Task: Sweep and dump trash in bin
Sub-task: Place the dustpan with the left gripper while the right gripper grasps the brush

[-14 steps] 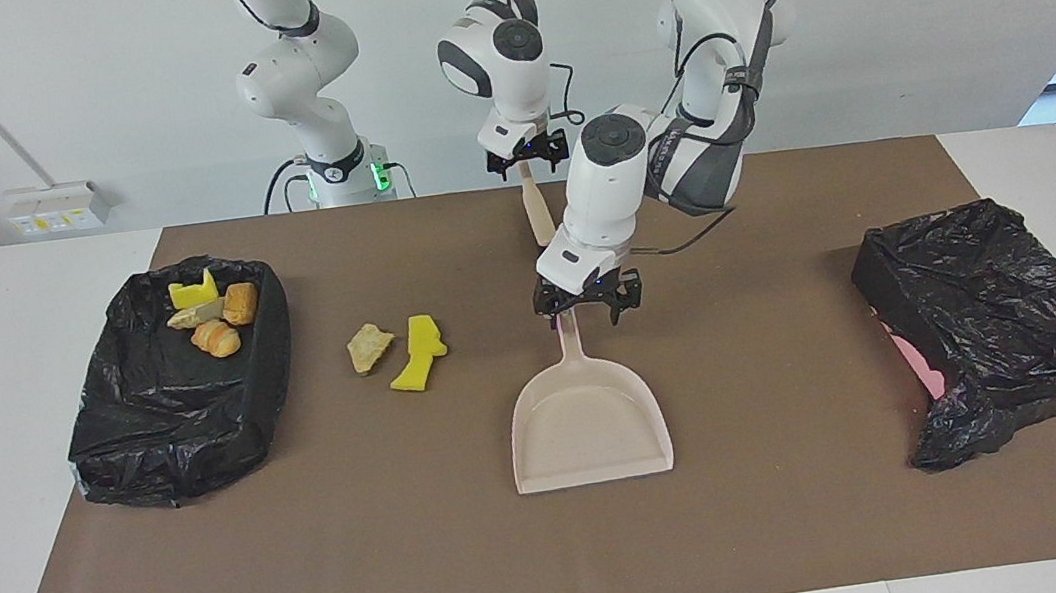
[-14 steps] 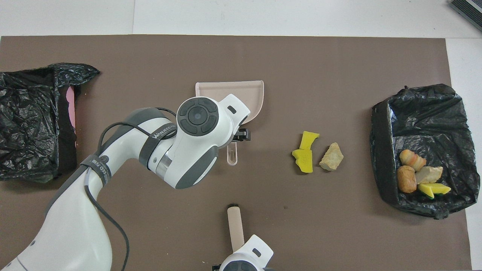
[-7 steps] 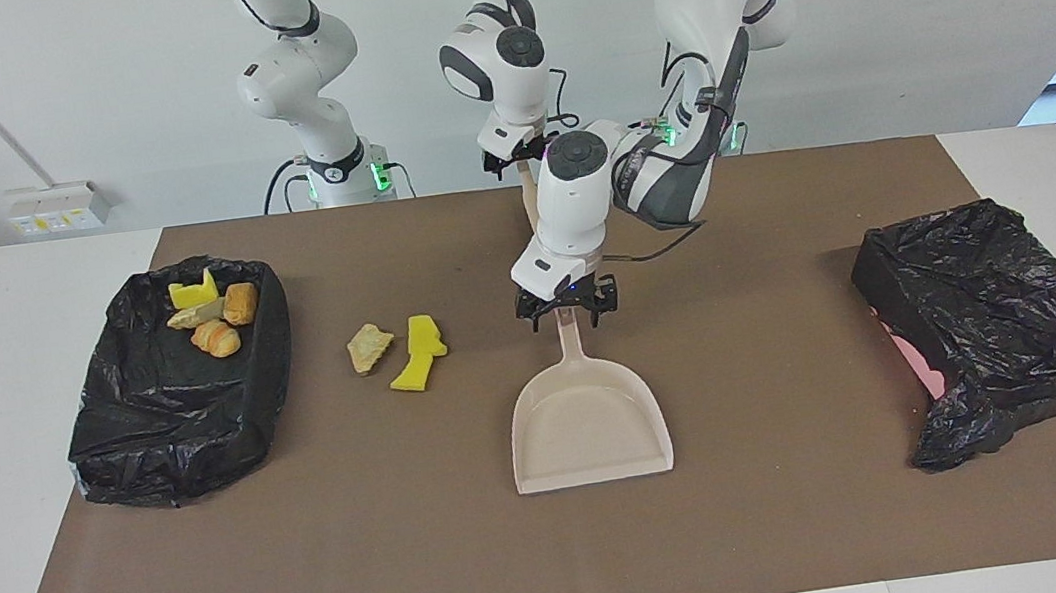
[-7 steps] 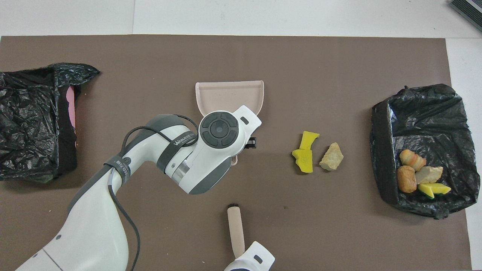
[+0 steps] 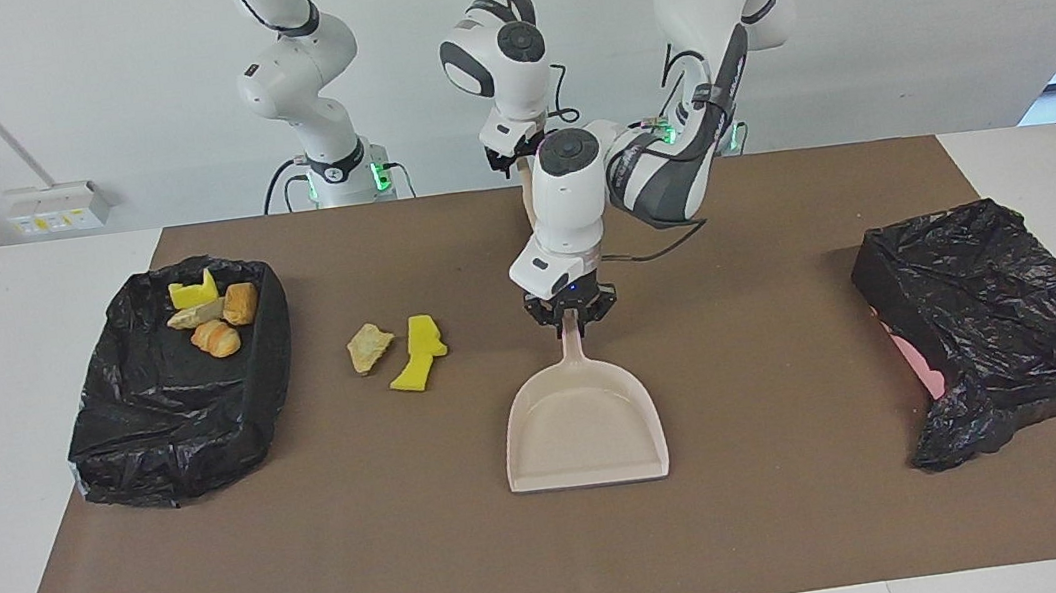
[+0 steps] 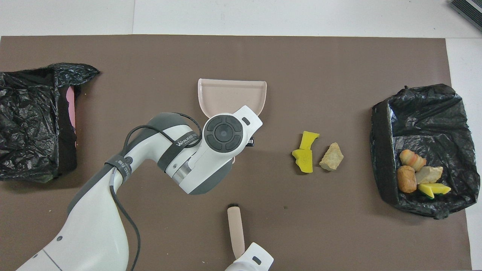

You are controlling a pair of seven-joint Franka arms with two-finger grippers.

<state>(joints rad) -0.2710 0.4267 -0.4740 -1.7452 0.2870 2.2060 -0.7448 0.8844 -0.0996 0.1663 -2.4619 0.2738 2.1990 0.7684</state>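
Beige dustpan (image 5: 584, 426) lay flat mid-tabletop (image 5: 777, 518), left tool (image 5: 571, 316) clamped on its handle; right tool (image 5: 520, 151) was at the robots' edge closing on the brush (image 6: 235, 229). Grasp step looked nearly done; next likely calls for sliding the pan toward the loose trash (image 5: 399, 351), which lay beside the bin (image 5: 172, 431) already containing scraps. Open mat between pan and trash; covered bin (image 5: 994, 320) well apart.

A: What colours am I seeing on the mat (image 5: 777, 518)?

B: It's plain brown for me. The dustpan (image 5: 584, 426) is pale beige, and both bin liners, (image 5: 171, 421) and (image 5: 1004, 319), are glossy black.

A: And the trash?

B: I see a yellow sponge scrap (image 5: 419, 353) and a beige chunk (image 5: 369, 346)
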